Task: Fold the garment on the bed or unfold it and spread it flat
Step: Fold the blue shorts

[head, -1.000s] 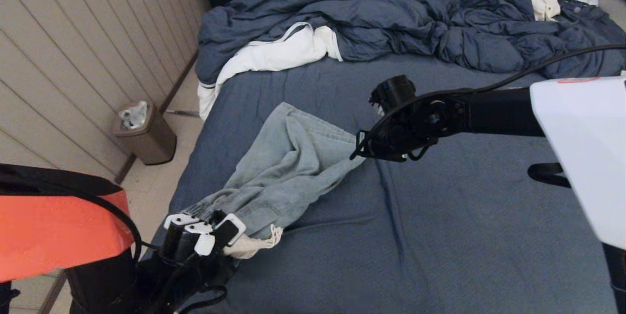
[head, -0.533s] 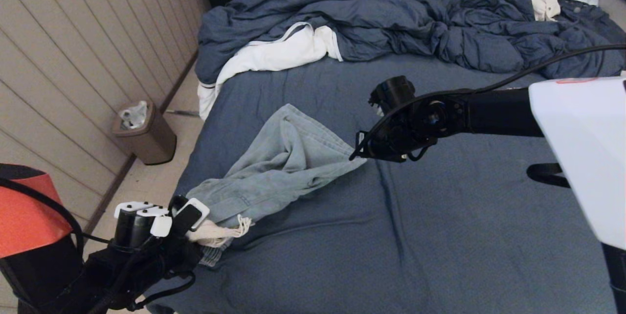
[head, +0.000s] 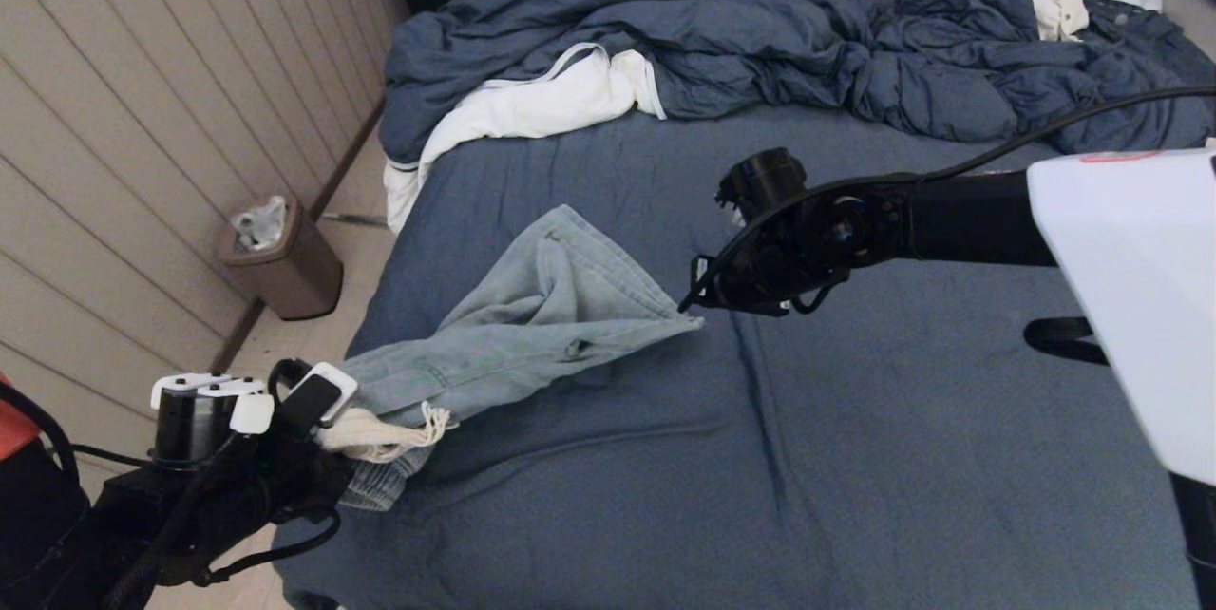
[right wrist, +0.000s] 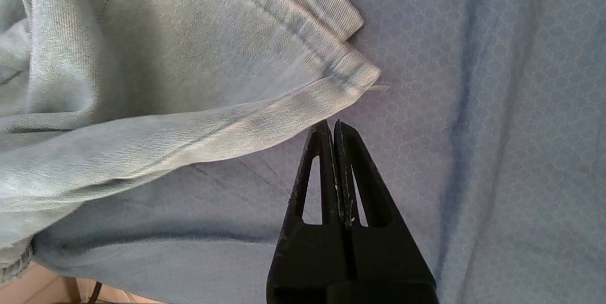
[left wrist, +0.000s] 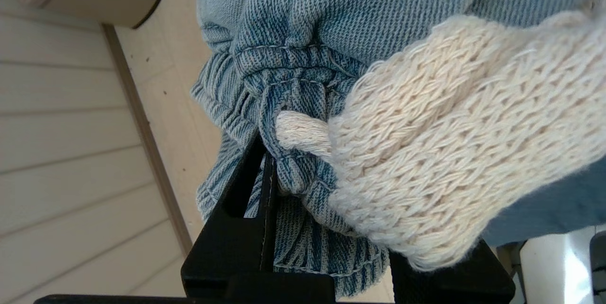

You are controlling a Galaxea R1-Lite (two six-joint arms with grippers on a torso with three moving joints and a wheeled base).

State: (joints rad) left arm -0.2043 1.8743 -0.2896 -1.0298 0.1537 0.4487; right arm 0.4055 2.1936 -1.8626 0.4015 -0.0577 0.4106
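Note:
The pale blue denim shorts lie stretched out on the left part of the bed, and their waistband hangs past the bed's left edge. My left gripper is shut on the gathered waistband, with the thick white drawstring bunched over one finger. My right gripper hovers just above the sheet beside the corner of a leg hem. It is shut with nothing in it, and its fingertips are right at the edge of the cloth.
A bulky dark blue duvet is heaped across the far end of the bed. A white garment with dark trim hangs over the far left corner. A brown bin stands on the floor by the panelled wall.
My left gripper has moved left with the waistband, dragging it over the bed's left edge and stretching the shorts. The leg hem slid slightly away from the right gripper, which stayed still.

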